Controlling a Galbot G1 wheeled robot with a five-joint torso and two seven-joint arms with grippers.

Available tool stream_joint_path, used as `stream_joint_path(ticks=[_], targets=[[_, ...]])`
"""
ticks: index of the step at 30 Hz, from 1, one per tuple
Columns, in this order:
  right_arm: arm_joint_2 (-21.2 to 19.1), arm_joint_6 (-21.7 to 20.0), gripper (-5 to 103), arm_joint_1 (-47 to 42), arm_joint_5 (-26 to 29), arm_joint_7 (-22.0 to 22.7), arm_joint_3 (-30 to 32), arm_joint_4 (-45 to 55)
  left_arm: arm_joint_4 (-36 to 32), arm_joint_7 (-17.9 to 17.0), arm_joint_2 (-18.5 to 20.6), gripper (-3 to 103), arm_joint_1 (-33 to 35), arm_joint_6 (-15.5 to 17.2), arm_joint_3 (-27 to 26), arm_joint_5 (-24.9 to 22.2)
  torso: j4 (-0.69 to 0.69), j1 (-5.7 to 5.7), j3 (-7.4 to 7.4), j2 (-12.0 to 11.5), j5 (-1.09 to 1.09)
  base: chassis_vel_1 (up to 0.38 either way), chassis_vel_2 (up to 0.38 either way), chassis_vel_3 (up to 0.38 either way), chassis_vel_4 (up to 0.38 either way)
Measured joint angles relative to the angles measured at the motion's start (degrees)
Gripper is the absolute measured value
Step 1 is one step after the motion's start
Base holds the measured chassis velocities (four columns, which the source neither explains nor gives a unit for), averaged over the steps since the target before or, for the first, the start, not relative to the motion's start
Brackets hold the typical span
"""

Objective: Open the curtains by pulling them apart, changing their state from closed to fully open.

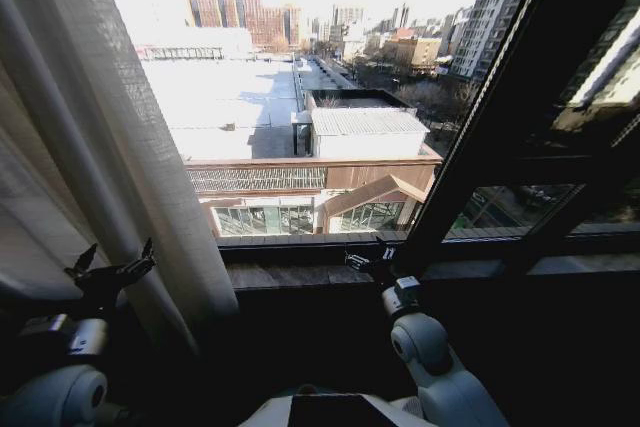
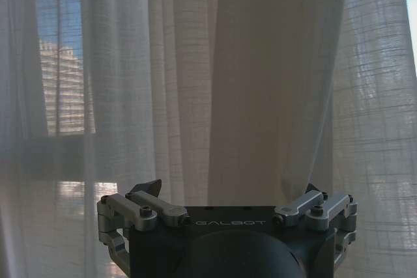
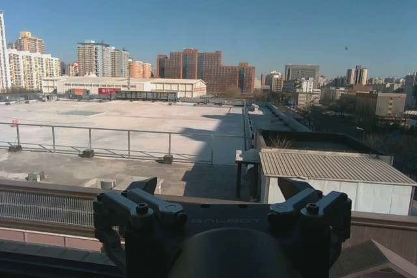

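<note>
— Where are the curtains (image 1: 110, 147) found at this moment?

— One panel is seen gathered at the left side of the window, hanging in thick cream folds down past the window sill (image 1: 300, 275). The middle of the glass is left bare, so the rooftops and towers outside are seen plainly. At the right, a dark window frame (image 1: 480, 147) is seen where a second panel might be expected; whether that panel is bunched farther off cannot be told.

— And the left tool (image 1: 112, 269)?

— It is held low, just in front of the gathered panel, its fingers spread wide and nothing gripped between them. In the left wrist view the pleated fabric is faced squarely, a thick opaque fold standing straight ahead between the open fingers (image 2: 146, 190) — a placement judged to suit pushing or catching that fold so it can be drawn farther aside.

— Is the fabric touched?

— Contact cannot be confirmed; the tool is near the folds, but no cloth is seen pinched.

— What of the right tool (image 1: 368, 262)?

— It is raised to the sill near the middle of the window, jaws parted wide and empty. Open sky and buildings are faced in the right wrist view, with no fabric ahead of it.

— How far along is the work judged to be?

— Largely done on the left and centre.
</note>
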Motion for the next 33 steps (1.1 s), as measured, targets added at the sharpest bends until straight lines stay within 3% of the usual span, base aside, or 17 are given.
stream_joint_path(ticks=[1, 2, 3, 5, 7, 8, 10, 17, 33], targets=[[0.03, 0.0, 100, -0.08, -0.03, 0.0, -0.01, 0.12, 0.0, -5.58, 0.04, 100, 0.01, -0.06, 0.01, -0.09, 0.0, 0.0, 0.0, 0.0, -0.01, -0.05, 0.034, 0.042, -0.06], [0.03, 0.0, 100, -0.08, -0.03, 0.0, -0.01, 0.12, 0.0, -5.58, 0.04, 100, 0.01, -0.06, 0.01, -0.09, 0.0, 0.0, 0.0, 0.0, -0.01, -0.05, 0.034, 0.042, -0.06], [0.05, 0.0, 100, -0.23, -0.1, 0.03, 0.0, 0.22, 0.0, -14.38, 0.05, 100, 0.0, -0.15, 0.03, -0.18, 0.0, 0.0, 0.0, 0.0, -0.01, -0.022, 0.032, 0.041, -0.06], [0.07, 0.0, 100, -0.39, -0.25, 0.08, 0.0, 0.41, -0.07, -21.85, -0.06, 100, 0.01, -0.17, 0.09, -0.23, 0.02, 0.0, 0.0, 0.0, -0.02, 0.0, 0.0, 0.0, 0.0], [0.08, 0.0, 100, -0.43, -0.28, 0.1, 0.0, 0.48, -0.09, -23.39, -0.08, 100, 0.04, -0.18, 0.11, -0.23, 0.02, 0.0, 0.0, 0.0, -0.01, 0.0, 0.0, 0.0, 0.0], [0.08, 0.0, 100, -0.56, -0.44, 0.21, 0.0, 0.69, -0.13, -26.63, -0.12, 100, 0.09, -0.2, 0.13, -0.24, 0.01, 0.0, 0.0, 0.0, -0.01, 0.0, 0.0, 0.0, 0.0], [0.07, 0.0, 100, -0.66, -0.81, 0.54, -0.01, 0.87, -0.12, -29.74, -0.12, 100, 0.12, -0.3, 0.13, -0.24, 0.0, -0.01, -0.01, 0.01, -0.01, 0.0, 0.0, 0.0, 0.0], [0.03, -0.04, 100, -0.72, -1.34, 1.3, -0.27, 0.94, 0.04, -35.39, -0.19, 100, 0.18, -0.42, 0.11, -0.24, 0.0, 0.0, -0.01, 0.0, -0.01, 0.0, 0.0, 0.0, 0.0], [-0.08, -2.43, 100, -0.54, -1.05, 2.29, -0.89, 1.94, 0.36, -40.17, -0.28, 100, -0.02, -0.62, 0.3, 0.02, 0.0, -0.01, -0.01, 0.0, -0.01, 0.0, 0.0, 0.0, 0.0]])
